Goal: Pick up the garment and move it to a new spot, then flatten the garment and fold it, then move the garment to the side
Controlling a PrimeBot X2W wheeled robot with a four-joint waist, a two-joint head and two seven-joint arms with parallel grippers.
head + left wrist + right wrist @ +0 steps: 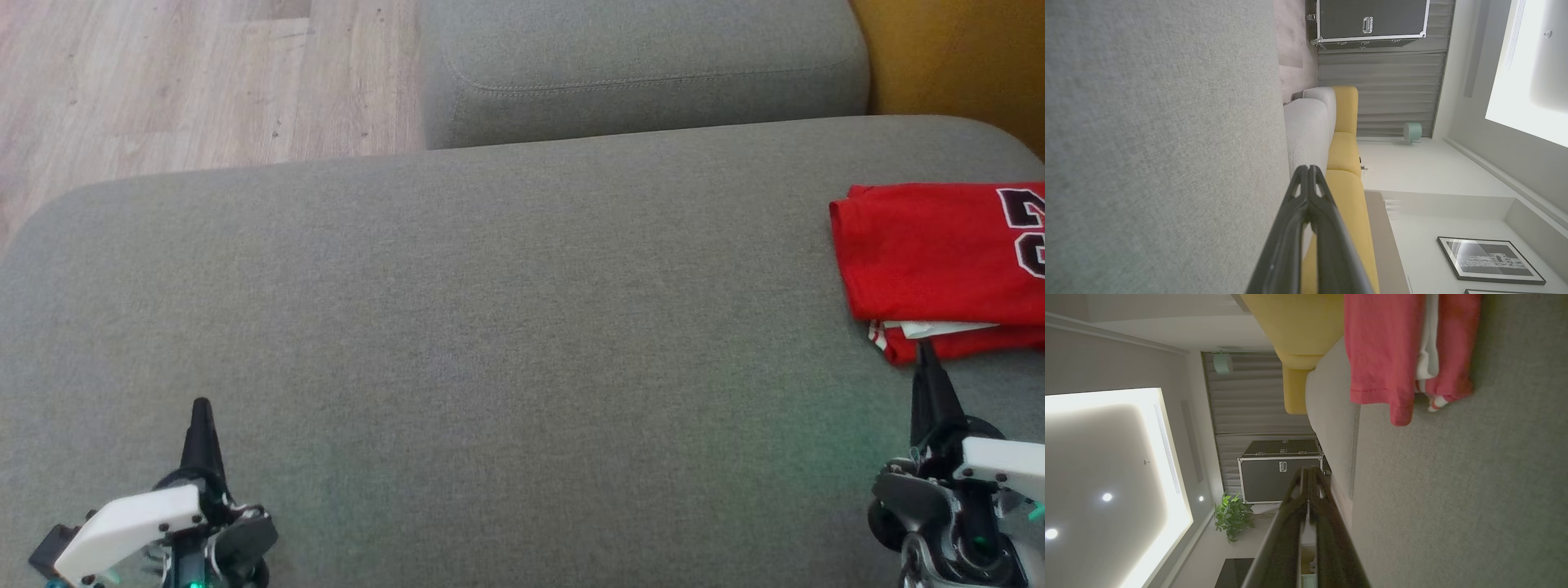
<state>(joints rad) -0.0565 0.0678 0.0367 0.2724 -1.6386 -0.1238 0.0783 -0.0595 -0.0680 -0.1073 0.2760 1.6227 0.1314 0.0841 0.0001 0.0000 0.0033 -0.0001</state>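
At the near edge of the grey seat cushion point(490, 327) we see both grippers with their fingers pressed together and nothing between them: the left gripper point(201, 406) over the cushion's near-left part, the right gripper point(924, 349) over its near-right part. Just beyond the right gripper's tip lies the garment point(939, 253) — red, folded into a flat stack on the cushion's right side and cut off by the picture's edge. From the head the tip seems to meet the near hem; from the right wrist it looks clear of the cloth, so we cannot tell if they touch. The task looks close to done, and the risk lies there: a forward or sideways drift of that arm could catch the hem, where a white strip point(939, 329) pokes from between the layers, and drag the fold open. Beyond the cushion's far edge sit a 2nd grey cushion point(637, 65) and wooden floor point(163, 82). The 1 container we find is a dark, metal-edged case point(1280, 473) far past the cushion — lid shut, so we cannot tell its contents.
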